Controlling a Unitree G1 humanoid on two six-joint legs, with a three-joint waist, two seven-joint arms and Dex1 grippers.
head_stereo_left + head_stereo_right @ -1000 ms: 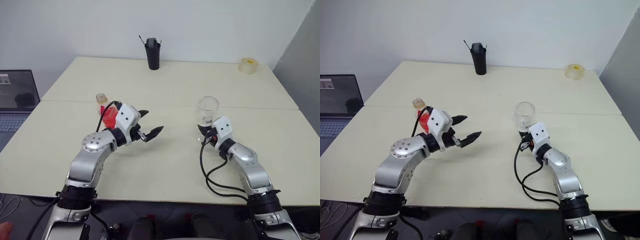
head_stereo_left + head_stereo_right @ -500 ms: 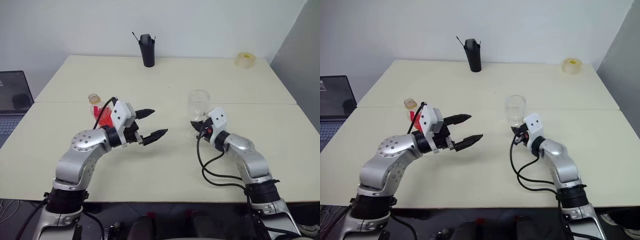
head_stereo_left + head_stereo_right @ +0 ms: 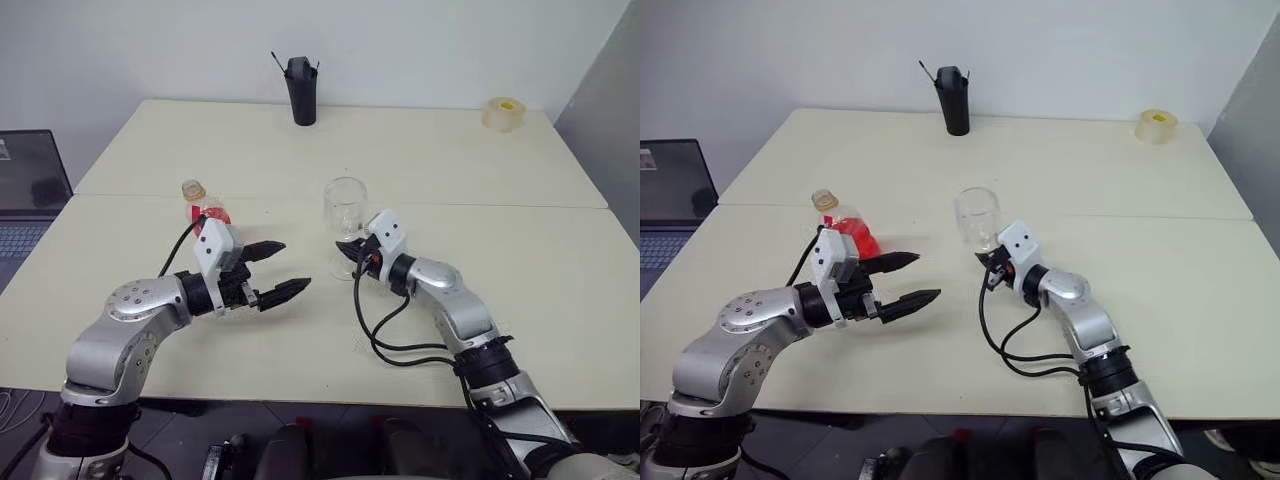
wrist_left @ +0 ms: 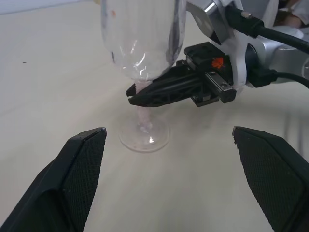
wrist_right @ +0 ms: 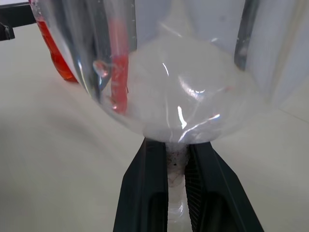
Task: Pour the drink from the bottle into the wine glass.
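The right gripper (image 4: pixel 145 92) pinches the stem of the clear stemmed wine glass (image 3: pixel 345 210); the left gripper (image 3: pixel 280 270), fingers spread, hovers near the small clear plastic bottle (image 3: pixel 203 208).

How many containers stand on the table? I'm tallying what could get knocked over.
3: the bottle near the table's left side, the wine glass held mid-table, and a black cup at the far edge. None looks hidden.

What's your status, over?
Right gripper shut on wine glass stem. Left gripper open, empty. Bottle upright behind left gripper, untouched. Left gripper between glass and bottle.
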